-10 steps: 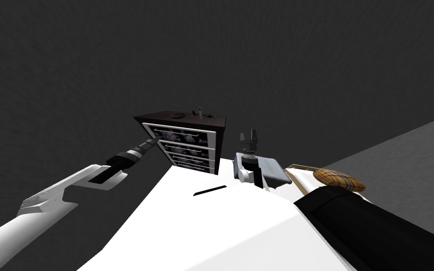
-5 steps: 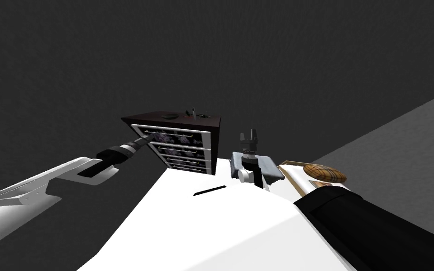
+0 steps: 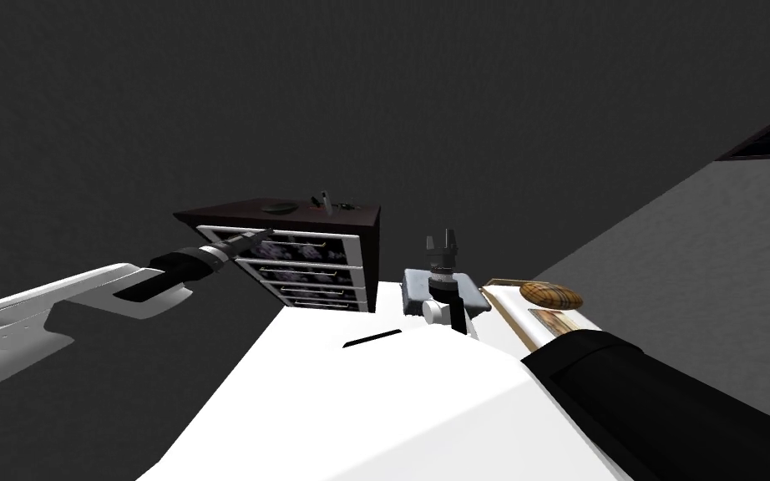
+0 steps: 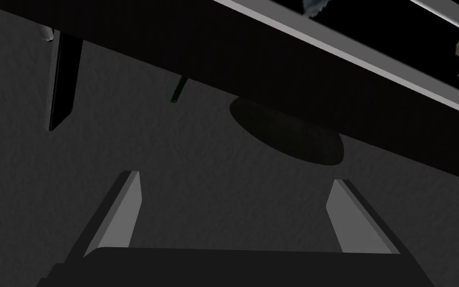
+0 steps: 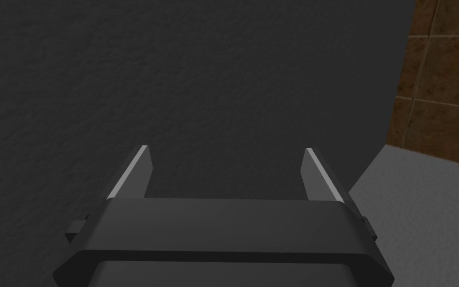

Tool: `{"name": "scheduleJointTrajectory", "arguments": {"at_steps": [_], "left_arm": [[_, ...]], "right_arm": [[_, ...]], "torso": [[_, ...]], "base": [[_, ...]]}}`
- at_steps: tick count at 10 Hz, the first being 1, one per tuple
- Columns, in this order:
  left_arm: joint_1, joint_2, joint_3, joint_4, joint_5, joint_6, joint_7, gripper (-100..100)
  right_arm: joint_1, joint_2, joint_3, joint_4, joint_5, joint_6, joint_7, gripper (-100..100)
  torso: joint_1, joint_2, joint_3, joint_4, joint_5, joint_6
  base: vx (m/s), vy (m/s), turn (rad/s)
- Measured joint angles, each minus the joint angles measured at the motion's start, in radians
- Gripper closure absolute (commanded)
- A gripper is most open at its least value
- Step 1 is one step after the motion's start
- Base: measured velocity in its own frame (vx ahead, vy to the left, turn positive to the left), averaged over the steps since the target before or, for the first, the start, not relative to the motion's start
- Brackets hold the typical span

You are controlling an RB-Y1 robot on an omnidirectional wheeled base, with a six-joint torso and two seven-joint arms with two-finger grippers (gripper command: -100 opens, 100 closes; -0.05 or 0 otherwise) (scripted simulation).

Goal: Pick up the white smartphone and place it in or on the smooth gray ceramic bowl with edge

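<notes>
Grey walls back a dresser [image 3: 372,250] whose top holds the bowl [image 3: 277,207] and, near it, the phone [image 3: 325,201], both just beyond the left pincer [image 3: 260,235], spread apart; the right pincer [image 3: 442,240], also apart, hangs well aside.

Head looks down toward dresser [image 3: 308,259], left wrist close to it

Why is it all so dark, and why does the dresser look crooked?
Head view: the light is dim and the wide, rolled lens slants the dresser; its pale drawer frames stand out. Left wrist view: past the open left hand, a dark oval nearly melts into the grey. Right wrist view: dim, no glare.
</notes>
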Motion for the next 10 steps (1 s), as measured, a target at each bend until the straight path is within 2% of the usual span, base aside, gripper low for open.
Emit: {"name": "scheduleJointTrajectory", "arguments": {"at_steps": [1, 2, 3, 4, 7, 10], "left_arm": [[-0.017, 0.034, -0.019, 0.007, 0.012, 0.011, -0.007, -100], [-0.015, 0.054, -0.019, 0.005, 0.017, 0.017, -0.013, -100], [-0.031, 0.084, -0.037, 0.011, 0.025, 0.025, -0.018, -100], [-0.062, 0.115, -0.069, 0.034, 0.033, 0.026, -0.025, -100], [-0.103, 0.205, -0.133, 0.054, 0.061, 0.046, -0.05, -100], [-0.125, 0.271, -0.18, 0.069, 0.083, 0.059, -0.071, -100]], "right_arm": [[0.0, 0.0, 0.0, 0.0, 0.0, 0.0, 0.0, 0], [0.0, 0.0, 0.0, 0.0, 0.0, 0.0, 0.0, 0], [0.0, 0.0, 0.0, 0.0, 0.0, 0.0, 0.0, 0], [0.0, 0.0, 0.0, 0.0, 0.0, 0.0, 0.0, 0], [0.0, 0.0, 0.0, 0.0, 0.0, 0.0, 0.0, 0], [0.0, 0.0, 0.0, 0.0, 0.0, 0.0, 0.0, 0]], "torso": [[-0.004, -0.001, 0.0, 0.0, -0.001, 0.0], [-0.002, 0.0, 0.0, 0.0, -0.001, -0.001], [-0.002, -0.001, 0.0, 0.0, -0.001, 0.0], [-0.004, -0.003, -0.002, -0.001, -0.001, 0.0], [-0.004, -0.004, -0.003, -0.001, -0.001, 0.0], [-0.002, -0.004, -0.003, -0.001, -0.001, -0.001]], "base": [[0.036, -0.117, -0.076], [0.035, -0.109, -0.151], [0.076, -0.149, -0.265], [0.095, -0.163, -0.218], [0.099, -0.142, -0.217], [0.105, -0.107, -0.164]]}}
